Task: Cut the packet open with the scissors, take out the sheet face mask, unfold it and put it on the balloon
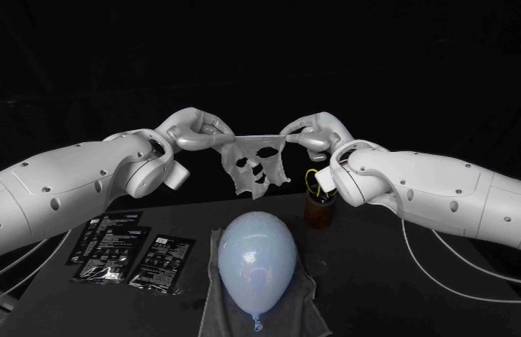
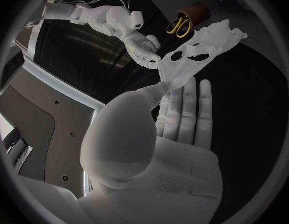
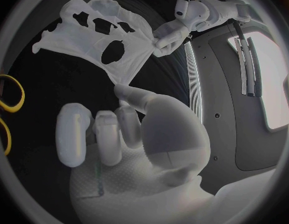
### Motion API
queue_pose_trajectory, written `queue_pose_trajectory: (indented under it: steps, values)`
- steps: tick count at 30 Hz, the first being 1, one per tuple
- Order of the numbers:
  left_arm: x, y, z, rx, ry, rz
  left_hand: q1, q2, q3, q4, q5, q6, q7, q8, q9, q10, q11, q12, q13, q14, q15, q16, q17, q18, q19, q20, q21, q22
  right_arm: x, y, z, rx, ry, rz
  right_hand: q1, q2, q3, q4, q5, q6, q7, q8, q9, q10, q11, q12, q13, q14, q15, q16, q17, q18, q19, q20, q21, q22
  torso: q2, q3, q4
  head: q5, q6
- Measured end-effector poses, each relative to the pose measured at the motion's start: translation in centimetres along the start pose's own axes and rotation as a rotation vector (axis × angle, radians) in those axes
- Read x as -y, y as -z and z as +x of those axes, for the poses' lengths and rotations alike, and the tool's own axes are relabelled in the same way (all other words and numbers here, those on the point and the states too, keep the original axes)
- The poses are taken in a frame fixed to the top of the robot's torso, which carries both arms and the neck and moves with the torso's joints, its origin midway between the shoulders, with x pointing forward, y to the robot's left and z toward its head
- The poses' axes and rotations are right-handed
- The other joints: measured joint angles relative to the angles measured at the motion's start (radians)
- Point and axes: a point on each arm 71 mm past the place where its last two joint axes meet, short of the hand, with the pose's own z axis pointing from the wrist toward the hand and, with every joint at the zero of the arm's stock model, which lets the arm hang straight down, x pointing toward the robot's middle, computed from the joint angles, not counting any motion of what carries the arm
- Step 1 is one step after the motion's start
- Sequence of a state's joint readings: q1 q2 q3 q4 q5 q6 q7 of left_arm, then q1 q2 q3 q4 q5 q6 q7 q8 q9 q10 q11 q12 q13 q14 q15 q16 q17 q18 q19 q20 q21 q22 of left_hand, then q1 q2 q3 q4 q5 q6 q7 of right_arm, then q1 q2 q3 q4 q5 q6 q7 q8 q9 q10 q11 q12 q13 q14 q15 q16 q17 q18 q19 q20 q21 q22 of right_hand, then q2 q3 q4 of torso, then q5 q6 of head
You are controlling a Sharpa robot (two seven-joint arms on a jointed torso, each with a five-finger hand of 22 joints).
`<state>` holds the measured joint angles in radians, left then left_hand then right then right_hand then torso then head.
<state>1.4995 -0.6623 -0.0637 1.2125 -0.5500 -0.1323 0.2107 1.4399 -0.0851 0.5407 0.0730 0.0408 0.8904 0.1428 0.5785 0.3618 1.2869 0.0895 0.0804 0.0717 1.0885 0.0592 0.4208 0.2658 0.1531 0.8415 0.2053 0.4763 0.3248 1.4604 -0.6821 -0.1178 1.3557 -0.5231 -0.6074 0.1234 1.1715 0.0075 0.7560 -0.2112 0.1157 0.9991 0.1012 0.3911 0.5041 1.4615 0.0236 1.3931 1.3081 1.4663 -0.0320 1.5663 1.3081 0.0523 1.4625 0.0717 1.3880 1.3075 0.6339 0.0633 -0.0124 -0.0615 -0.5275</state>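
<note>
Head view, face mask (image 1: 256, 160): held in the air above the counter (image 1: 369, 292), stretched between the two robot hands by its top corners. It looks thin, limp and probably damp, so it is likely to cling, fold on itself or tear at the cut-outs. The outer edges seem the safest place to hold it.
Head view, look of the mask: pale and unfolded, hanging to a wide, uneven lower edge, with dark eye, nose and mouth holes.
Head view, left robot hand (image 1: 199, 134): pinching the mask's top corner on its side.
Head view, right robot hand (image 1: 312, 135): pinching the opposite top corner.
Head view, balloon (image 1: 256, 258): pale blue, lying on a grey cloth (image 1: 217, 299) below the mask and apart from it.
Head view, other things: dark packets (image 1: 130, 250) beside the balloon; yellow-handled scissors (image 1: 316, 180) standing in a brown cup (image 1: 318, 209).
Left wrist view: thumb and one finger clamp a mask (image 2: 197, 52) corner, the other fingers (image 2: 189, 104) straight.
Right wrist view: the thumb presses a mask (image 3: 101, 35) corner, the other fingers (image 3: 72, 134) curled in.
</note>
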Motion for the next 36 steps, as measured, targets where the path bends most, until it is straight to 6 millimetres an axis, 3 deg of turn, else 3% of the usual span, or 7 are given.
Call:
queue_pose_trajectory:
  steps: [8, 14, 28, 36]
  values:
    - [1.2, 0.5, -0.8, -0.018, 0.003, 0.028, 0.0, 0.0, 0.0, 0.0, 0.0, 0.0, 0.0, -0.002, 0.007, 0.0, 0.0, 0.0, 0.0, 0.0, 0.0, 0.0, 0.001, 0.0, 0.0, 0.0, 0.004, 0.001, -1.1, 1.0, 0.4, -0.032, -0.013, -0.03, -0.004, -0.004, 0.0, 0.0, -0.005, 0.0, 0.0, 0.0, 0.002, 0.0, 0.0, 0.0, -0.001, 0.0, 0.0, 0.001, 0.0, 0.0, 0.0, 0.0, 0.0, 0.0, -0.009, 0.0013, 0.0029, 0.003, 0.002]
    - [3.3, 0.5, -0.8, -0.069, 0.004, 0.068, 0.0, 0.0, 0.0, 0.0, 0.0, 0.0, 0.0, -0.003, 0.007, 0.0, 0.0, 0.0, 0.0, 0.0, 0.0, 0.0, 0.001, 0.0, 0.0, 0.0, 0.004, 0.002, -2.3, 2.3, -0.1, -0.05, -0.035, -0.057, -0.004, -0.004, 0.0, 0.0, -0.011, 0.0, 0.0, 0.0, 0.002, 0.0, 0.0, 0.0, -0.001, 0.0, 0.0, 0.001, 0.0, 0.0, 0.0, 0.0, 0.0, 0.001, -0.019, 0.0011, 0.0045, 0.009, 0.003]
    - [7.2, 3.4, -1.0, -0.219, 0.061, 0.133, 0.0, 0.0, 0.0, 0.0, 0.003, 0.0, 0.0, 0.001, 0.007, 0.0, 0.0, -0.004, 0.0, 0.0, 0.0, 0.0, 0.002, 0.0, 0.0, 0.0, 0.004, 0.004, -6.1, 6.6, -0.9, -0.128, -0.109, -0.133, -0.004, -0.004, 0.0, 0.0, -0.011, 0.002, 0.002, -0.002, 0.0, 0.0, 0.0, 0.0, 0.0, 0.0, 0.0, 0.0, -0.001, 0.0, 0.0, 0.0, 0.0, 0.0, -0.049, -0.0002, 0.0052, 0.018, 0.033]
    - [8.2, 5.5, 0.3, -0.315, 0.148, 0.137, 0.0, 0.0, 0.0, 0.0, 0.003, 0.001, 0.001, 0.001, 0.007, 0.0, 0.0, -0.004, 0.0, 0.0, 0.0, 0.0, 0.004, 0.0, 0.0, 0.0, 0.007, 0.007, -7.4, 9.3, -1.3, -0.164, -0.148, -0.157, -0.004, -0.004, 0.0, 0.0, -0.011, 0.002, 0.002, -0.002, 0.001, -0.001, 0.0, 0.0, 0.0, 0.0, 0.0, -0.002, 0.0, 0.0, -0.001, 0.0, -0.001, 0.0, -0.06, -0.0014, 0.0049, 0.016, 0.058]
